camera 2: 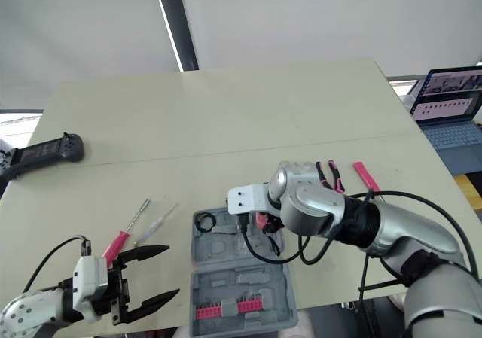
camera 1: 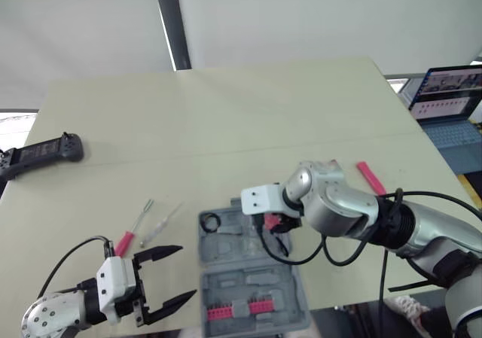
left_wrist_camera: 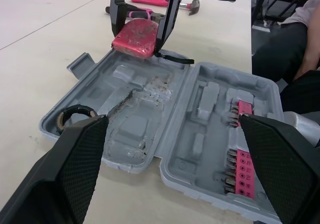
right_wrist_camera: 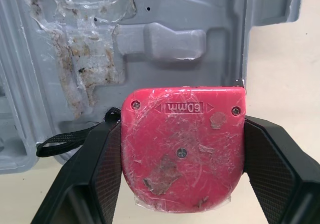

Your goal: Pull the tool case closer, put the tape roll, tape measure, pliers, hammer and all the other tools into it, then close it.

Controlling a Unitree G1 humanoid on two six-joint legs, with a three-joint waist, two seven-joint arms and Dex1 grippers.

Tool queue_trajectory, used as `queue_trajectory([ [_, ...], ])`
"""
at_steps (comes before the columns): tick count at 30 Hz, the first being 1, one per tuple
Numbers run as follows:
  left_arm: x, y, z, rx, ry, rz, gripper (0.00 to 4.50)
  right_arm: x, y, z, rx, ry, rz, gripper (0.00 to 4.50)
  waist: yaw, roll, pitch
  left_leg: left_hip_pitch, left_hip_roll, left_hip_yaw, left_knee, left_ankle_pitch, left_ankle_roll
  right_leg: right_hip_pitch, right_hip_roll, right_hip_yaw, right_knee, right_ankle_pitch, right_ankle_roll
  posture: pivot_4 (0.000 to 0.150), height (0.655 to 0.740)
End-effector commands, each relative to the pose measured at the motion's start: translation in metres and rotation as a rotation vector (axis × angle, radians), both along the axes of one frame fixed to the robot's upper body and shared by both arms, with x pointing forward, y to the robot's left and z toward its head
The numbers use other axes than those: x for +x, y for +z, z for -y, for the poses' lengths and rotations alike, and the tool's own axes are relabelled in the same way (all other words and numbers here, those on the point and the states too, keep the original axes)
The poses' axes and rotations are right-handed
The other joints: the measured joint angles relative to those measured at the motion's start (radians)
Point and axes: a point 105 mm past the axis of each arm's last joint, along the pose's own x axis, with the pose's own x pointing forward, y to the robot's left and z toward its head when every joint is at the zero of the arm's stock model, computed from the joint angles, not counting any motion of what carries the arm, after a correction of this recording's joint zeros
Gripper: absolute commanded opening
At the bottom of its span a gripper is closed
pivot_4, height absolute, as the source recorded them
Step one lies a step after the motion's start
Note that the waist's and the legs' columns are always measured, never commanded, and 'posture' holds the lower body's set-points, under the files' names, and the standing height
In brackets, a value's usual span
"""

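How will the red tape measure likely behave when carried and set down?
The red boxy plastic tape measure looks rigid, so the right end effector, shut on its sides, probably holds it firmly. Its glossy, scuffed surface might make it slippery. The thin black wrist strap hangs limp and could snag on the grey plastic tool case.

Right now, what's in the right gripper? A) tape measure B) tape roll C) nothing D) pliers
A: the right gripper has its two black fingers closed on the sides of the red tape measure, at the edge of the open tool case.
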Motion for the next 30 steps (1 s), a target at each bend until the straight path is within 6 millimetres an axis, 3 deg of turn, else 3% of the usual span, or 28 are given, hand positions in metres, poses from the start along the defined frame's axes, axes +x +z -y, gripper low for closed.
queue_trajectory([
  [1,-0.004,-0.001,0.002,-0.001,0.001,0.006,4.50,-0.001,0.005,-0.010,0.012,0.046,0.025,2.95,0.000,0.000,0.000,0.000,0.000,0.000,0.000,0.000,0.000,0.000,0.000,0.000,0.000,0.000,0.000,0.150,0.7400],
  [30,-0.006,0.002,0.009,-0.001,0.006,0.013,4.50,0.010,-0.003,-0.014,-0.035,0.099,0.078,2.95,0.000,0.000,0.000,0.000,0.000,0.000,0.000,0.000,0.000,0.000,0.000,0.000,0.000,0.000,0.000,0.150,0.7400],
])
